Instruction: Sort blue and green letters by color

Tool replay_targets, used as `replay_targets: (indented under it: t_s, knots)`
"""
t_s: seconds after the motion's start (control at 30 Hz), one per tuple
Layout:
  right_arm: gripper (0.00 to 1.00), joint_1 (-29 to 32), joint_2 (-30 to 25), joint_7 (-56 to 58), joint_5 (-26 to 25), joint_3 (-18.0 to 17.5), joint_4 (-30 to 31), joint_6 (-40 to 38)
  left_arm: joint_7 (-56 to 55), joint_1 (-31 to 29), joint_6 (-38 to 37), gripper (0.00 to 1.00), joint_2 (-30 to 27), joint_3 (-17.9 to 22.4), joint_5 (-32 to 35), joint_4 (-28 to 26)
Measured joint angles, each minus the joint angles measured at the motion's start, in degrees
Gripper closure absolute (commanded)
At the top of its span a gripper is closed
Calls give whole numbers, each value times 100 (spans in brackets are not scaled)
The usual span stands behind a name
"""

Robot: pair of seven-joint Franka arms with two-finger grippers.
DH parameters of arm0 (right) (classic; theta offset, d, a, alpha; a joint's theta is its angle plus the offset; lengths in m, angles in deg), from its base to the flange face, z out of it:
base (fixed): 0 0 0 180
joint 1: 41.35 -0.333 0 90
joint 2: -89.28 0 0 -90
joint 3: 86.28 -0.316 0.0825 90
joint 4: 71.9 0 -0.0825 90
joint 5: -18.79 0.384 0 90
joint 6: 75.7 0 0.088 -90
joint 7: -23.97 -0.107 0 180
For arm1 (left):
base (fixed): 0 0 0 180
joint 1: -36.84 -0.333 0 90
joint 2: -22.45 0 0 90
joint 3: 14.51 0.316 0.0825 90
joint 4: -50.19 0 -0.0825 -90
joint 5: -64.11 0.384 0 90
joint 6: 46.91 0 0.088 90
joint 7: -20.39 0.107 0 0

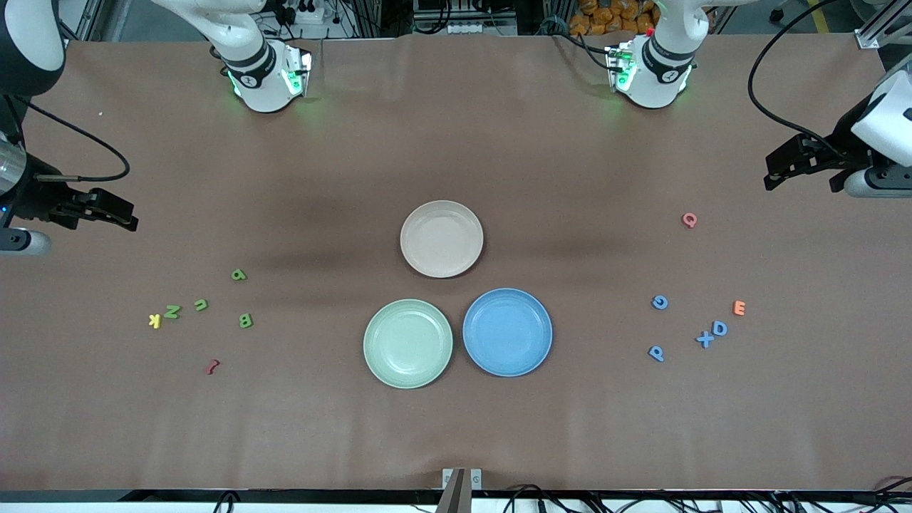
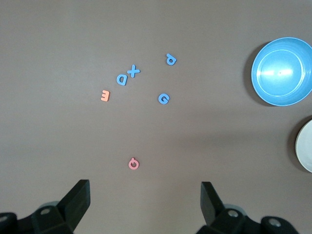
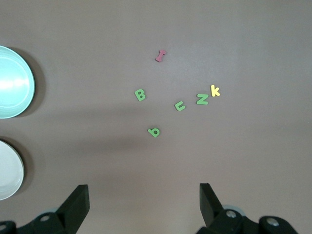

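Four blue letters lie toward the left arm's end of the table: G (image 1: 660, 302), P (image 1: 656, 353), X (image 1: 705, 340) and D (image 1: 719, 328). The left wrist view shows them too, such as the G (image 2: 164, 99). Four green letters lie toward the right arm's end: P (image 1: 239, 274), U (image 1: 201, 305), N (image 1: 172, 311) and B (image 1: 245, 320). My left gripper (image 1: 773, 174) (image 2: 146, 200) hovers open over bare table by the blue group. Over the table's other end, my right gripper (image 1: 128, 217) (image 3: 144, 200) also hovers open. Neither holds anything.
Three empty plates sit mid-table: beige (image 1: 442, 239), green (image 1: 407, 343) and blue (image 1: 507, 331). A yellow K (image 1: 154, 320) and a dark red squiggle (image 1: 212, 367) lie by the green letters. A pink Q (image 1: 689, 219) and an orange E (image 1: 739, 308) lie by the blue ones.
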Motion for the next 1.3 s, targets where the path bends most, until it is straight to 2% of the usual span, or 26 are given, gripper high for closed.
replay_targets:
  t_s: [0.47,0.67,0.87,1.03,1.17,1.3]
  knots:
    - [0,-3,72,27,0,-5,30,15,0,5,-2,0,111,-3,0,-2]
    - [0,-41,137,51,0,-13,394,500,-48,10,19,0,260,-27,186,-144]
    - [0,-86,215,51,0,-16,1050,1349,-58,12,872,0,310,-52,216,-892]
    - [0,-87,360,51,0,-16,1823,2432,-68,11,1790,0,340,-56,216,-1707]
    - [0,-88,649,51,0,-15,2274,3243,-72,12,2351,0,452,-58,216,-2126]
    - [0,-113,1064,52,0,-14,2403,3785,-72,23,2884,0,701,-68,217,-2400]
